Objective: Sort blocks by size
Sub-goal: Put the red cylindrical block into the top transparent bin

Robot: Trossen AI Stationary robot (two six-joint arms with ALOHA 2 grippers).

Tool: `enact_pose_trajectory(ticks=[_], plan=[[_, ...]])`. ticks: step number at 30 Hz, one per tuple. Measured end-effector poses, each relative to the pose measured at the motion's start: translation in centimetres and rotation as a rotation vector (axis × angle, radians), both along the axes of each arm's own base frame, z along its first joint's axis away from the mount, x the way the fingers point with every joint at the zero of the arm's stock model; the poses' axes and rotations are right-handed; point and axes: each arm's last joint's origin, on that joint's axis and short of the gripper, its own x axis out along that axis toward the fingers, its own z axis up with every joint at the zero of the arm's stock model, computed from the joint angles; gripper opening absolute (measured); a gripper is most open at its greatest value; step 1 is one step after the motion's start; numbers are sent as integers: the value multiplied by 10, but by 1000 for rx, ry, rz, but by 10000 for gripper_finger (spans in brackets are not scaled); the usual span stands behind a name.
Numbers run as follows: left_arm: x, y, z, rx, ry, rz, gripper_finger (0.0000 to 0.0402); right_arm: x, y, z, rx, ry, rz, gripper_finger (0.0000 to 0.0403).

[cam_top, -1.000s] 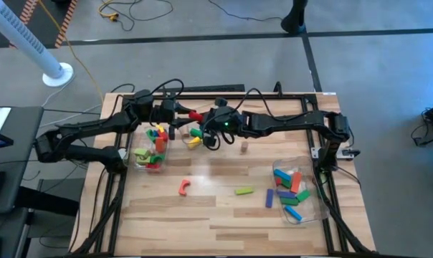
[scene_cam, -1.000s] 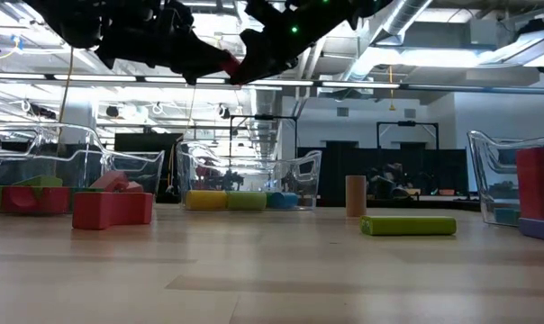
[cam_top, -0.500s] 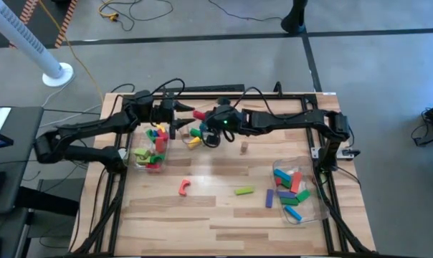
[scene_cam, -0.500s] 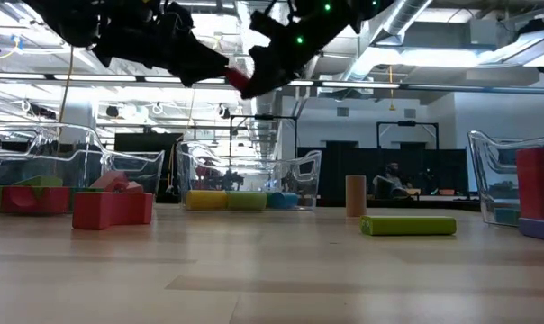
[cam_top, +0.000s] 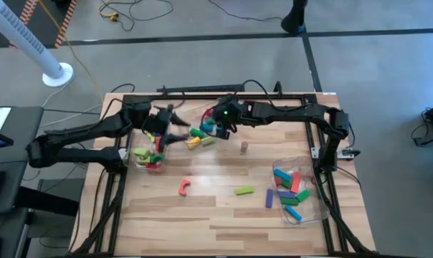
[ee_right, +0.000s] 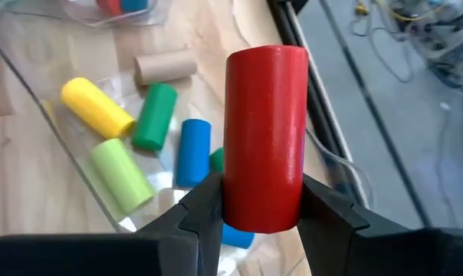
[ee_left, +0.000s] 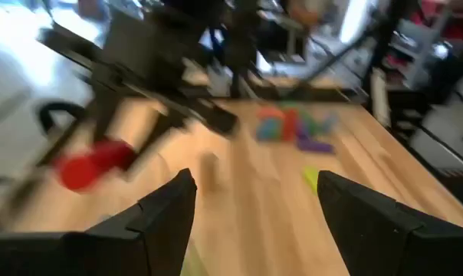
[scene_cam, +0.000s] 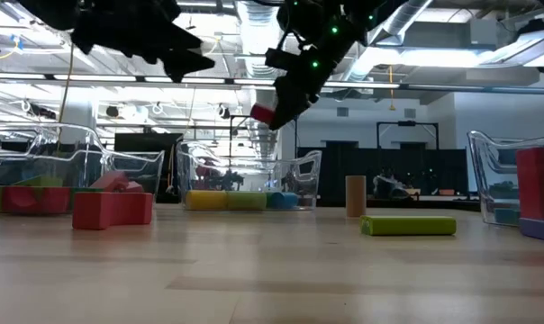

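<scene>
My right gripper (ee_right: 262, 211) is shut on a red cylinder block (ee_right: 266, 130) and hangs above a clear bin (cam_top: 202, 143) at the table's far middle. Yellow, green and blue cylinders (ee_right: 151, 115) lie in that bin. My left gripper (ee_left: 251, 207) stands open and empty to the left of it (cam_top: 172, 127), above a second clear bin (cam_top: 150, 166) of mixed blocks. On the bare wood lie a red arch (cam_top: 184, 188), a green bar (cam_top: 244, 190), a purple bar (cam_top: 269, 198) and a tan cylinder (cam_top: 243, 147). My right gripper pinches the red cylinder's round side near one end (ee_right: 262, 201) between its two fingers (ee_right: 205, 207). The fingers slant downward, and the cylinder lies crosswise to them, its free end sticking out to the side. It hangs tilted (scene_cam: 263, 113), lifted clear above the bin.
A third clear bin (cam_top: 311, 208) with long bars stands at the right near side. A dark metal frame (cam_top: 202, 92) runs round the table's edges. Open wood lies in the near middle of the table.
My left gripper has let go of the red cylinder, opened and drawn back toward the table's left edge. My right gripper has kept the cylinder, tipped its fingers downward and carried it lower and to the right, over the far-middle bin.
</scene>
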Motion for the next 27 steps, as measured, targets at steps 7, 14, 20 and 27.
enact_pose_trajectory(ticks=[7, 14, 20, 27], plan=[[4, -46, -14, -62, 173, -215, 267, -5, -17, -1, 85, -19, 35, 164], [16, -98, -25, -11, 263, -300, 267, -6, -20, -2, 176, -48, 69, 164], [21, -129, -32, 32, 287, -269, 267, 2, -23, -21, 229, -17, 78, 164], [26, -150, -35, 38, 265, -279, 267, 16, -28, -61, 281, 65, 59, 164]])
